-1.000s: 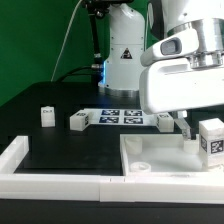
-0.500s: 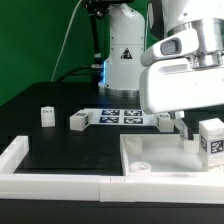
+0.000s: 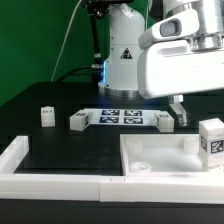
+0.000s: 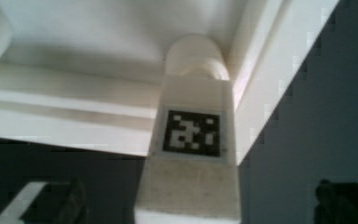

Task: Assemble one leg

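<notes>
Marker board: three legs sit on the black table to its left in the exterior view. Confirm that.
Only two: the exterior view shows one leg and a second leg on the black table left of the marker board.

The black surface (image 3: 65, 150) carries the marker board (image 3: 120, 116) toward twelve o'clock, with a leg (image 3: 80, 121) just beside its nine o'clock end and a second leg (image 3: 164, 121) by its three o'clock end. A third leg (image 3: 46, 116) stands apart at ten o'clock, and the white tabletop (image 3: 126, 150) lies at four o'clock.
</notes>
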Available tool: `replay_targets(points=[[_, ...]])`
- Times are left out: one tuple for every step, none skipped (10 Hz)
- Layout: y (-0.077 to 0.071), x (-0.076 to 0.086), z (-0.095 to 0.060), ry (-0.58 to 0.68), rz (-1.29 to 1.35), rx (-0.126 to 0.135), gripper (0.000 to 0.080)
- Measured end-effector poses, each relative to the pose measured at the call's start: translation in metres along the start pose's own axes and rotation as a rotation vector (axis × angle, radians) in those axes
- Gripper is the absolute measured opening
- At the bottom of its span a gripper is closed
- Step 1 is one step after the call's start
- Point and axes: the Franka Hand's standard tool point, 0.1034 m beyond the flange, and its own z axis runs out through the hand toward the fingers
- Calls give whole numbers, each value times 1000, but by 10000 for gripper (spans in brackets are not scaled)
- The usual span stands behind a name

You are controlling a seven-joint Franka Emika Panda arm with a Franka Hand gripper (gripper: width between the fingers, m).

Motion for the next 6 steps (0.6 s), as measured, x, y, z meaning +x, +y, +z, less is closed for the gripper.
replay_targets(points=[[0, 1, 0, 0, -2, 1, 649], [-2, -4, 2, -46, -1, 13, 649], [-2, -6, 4, -151, 3, 40, 649], [-3, -4, 3, -275, 9, 75, 649], [-3, -3, 3, -355, 9, 99, 649], [-2, -3, 2, -460, 4, 126, 649]])
